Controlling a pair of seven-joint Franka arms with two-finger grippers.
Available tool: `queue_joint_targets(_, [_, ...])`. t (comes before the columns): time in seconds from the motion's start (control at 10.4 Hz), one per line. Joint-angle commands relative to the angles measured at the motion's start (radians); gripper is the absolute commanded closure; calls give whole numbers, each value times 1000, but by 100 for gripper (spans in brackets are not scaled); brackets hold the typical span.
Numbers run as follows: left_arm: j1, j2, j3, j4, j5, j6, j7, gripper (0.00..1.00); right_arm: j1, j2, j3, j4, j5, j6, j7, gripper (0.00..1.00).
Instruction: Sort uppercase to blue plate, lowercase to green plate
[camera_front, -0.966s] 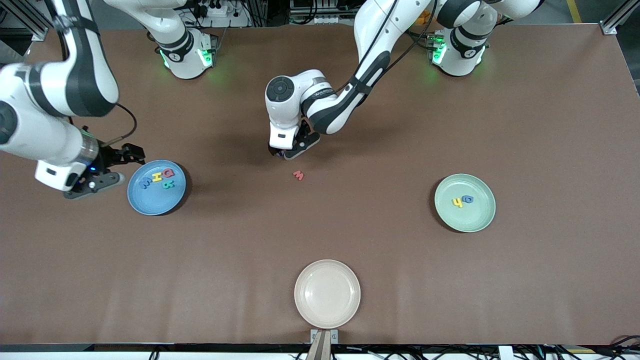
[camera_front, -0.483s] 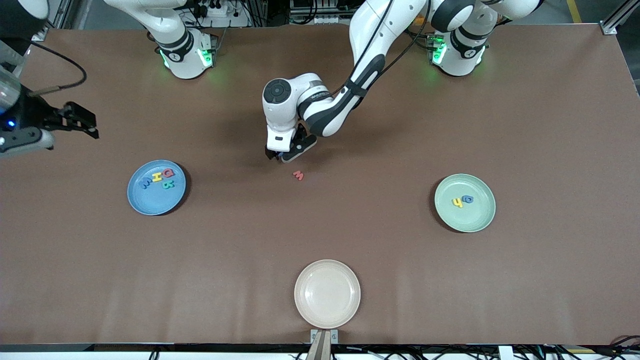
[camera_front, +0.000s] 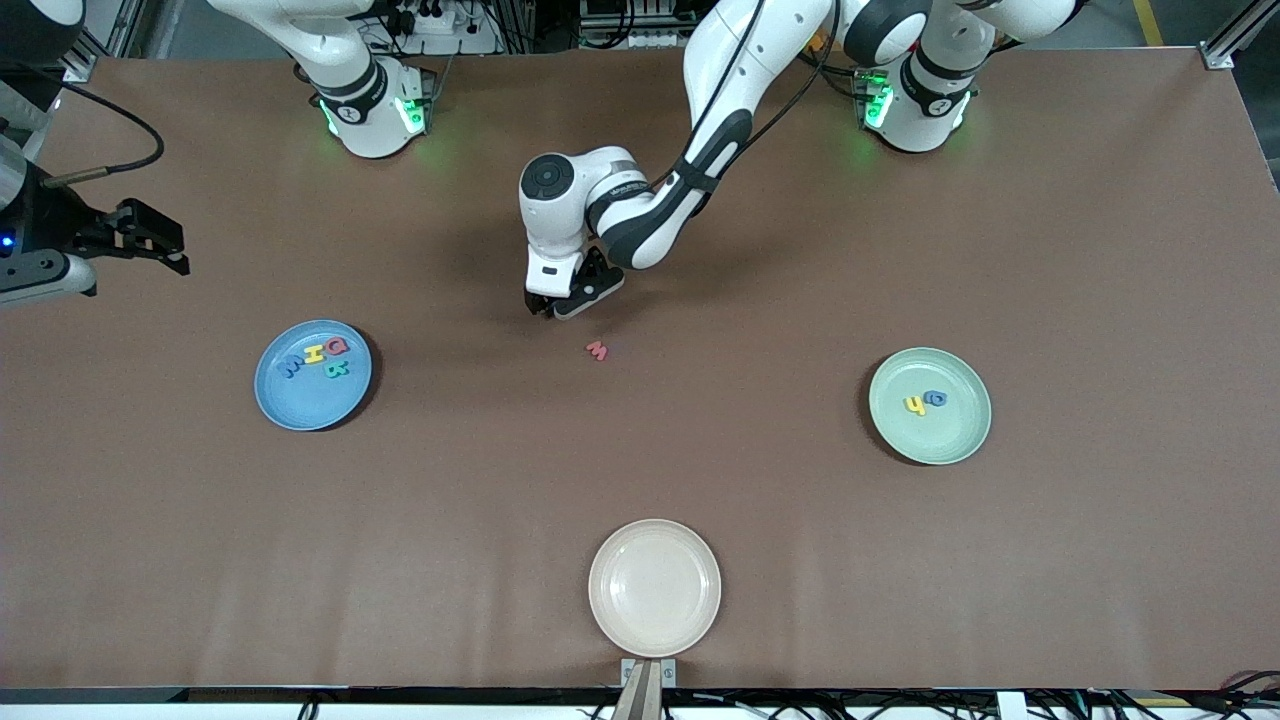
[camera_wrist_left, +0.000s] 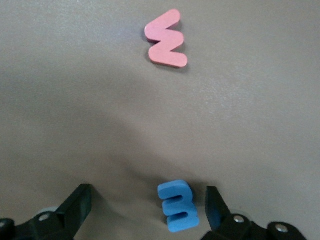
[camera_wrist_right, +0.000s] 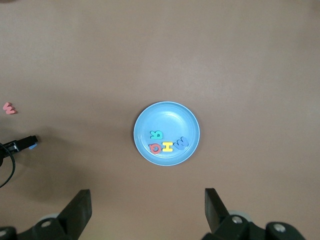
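My left gripper (camera_front: 551, 308) is down at the table's middle, open around a small blue lowercase letter (camera_wrist_left: 178, 206) that lies close to one finger (camera_wrist_left: 214, 202). The red w (camera_front: 597, 350) (camera_wrist_left: 166, 39) lies on the table just nearer the camera. The blue plate (camera_front: 310, 405) (camera_wrist_right: 142, 125) holds the uppercase letters (camera_front: 315, 358) (camera_wrist_right: 165, 144): blue, yellow, red and teal. The green plate (camera_front: 930, 440) holds a yellow h (camera_front: 914, 404) and a blue a (camera_front: 937, 398). My right gripper (camera_front: 150, 240) (camera_wrist_right: 147, 200) hangs open and empty, high over the right arm's end of the table.
An empty cream plate (camera_front: 654, 587) sits at the table edge nearest the camera. Both arm bases stand along the table edge farthest from the camera. Bare brown tabletop (camera_front: 640, 450) lies between the plates.
My right arm has lifted away from the blue plate, toward its end of the table. My left gripper has edged slightly away from the camera, still low over the small blue letter.
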Motion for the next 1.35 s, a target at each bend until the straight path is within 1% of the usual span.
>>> queue_joint_targets(0.0, [-25,20,21,29,-9,3,29,0,-11,14,-2,23,15,-2,19,0])
queue_joint_targets(0.19, [-31,20,21,27,-9,-6,30,0,-14,13,-2,35,12,-3,24,0])
queue_joint_targets(0.29, [-31,20,26,27,-9,-7,30,0,-11,11,1,68,5,-15,24,0])
queue_joint_targets(0.48, [-34,20,49,29,-9,-8,31,0,-30,17,-2,78,20,-14,19,0])
queue_joint_targets(0.58, [-36,20,53,27,-9,-15,30,0,-25,13,1,78,8,-17,27,0])
queue_joint_targets(0.68, [-36,20,52,27,-11,-56,31,0,-19,11,5,93,-3,-17,64,0])
queue_joint_targets(0.77, [-36,18,50,27,-13,-90,30,0,-24,11,7,110,-32,-17,65,0])
queue_joint_targets(0.87, [-36,17,50,27,-14,-110,30,0,-19,14,7,148,-38,-17,67,0])
queue_joint_targets(1.06, [-36,14,49,30,-14,-119,28,0,-4,14,5,162,-37,-19,85,0])
queue_joint_targets(1.16, [-36,14,49,32,-14,-119,28,0,-27,10,-10,168,-25,-22,85,0])
queue_joint_targets(1.26, [-36,15,50,55,-14,-119,28,0,-54,7,-13,167,-23,-58,76,0])
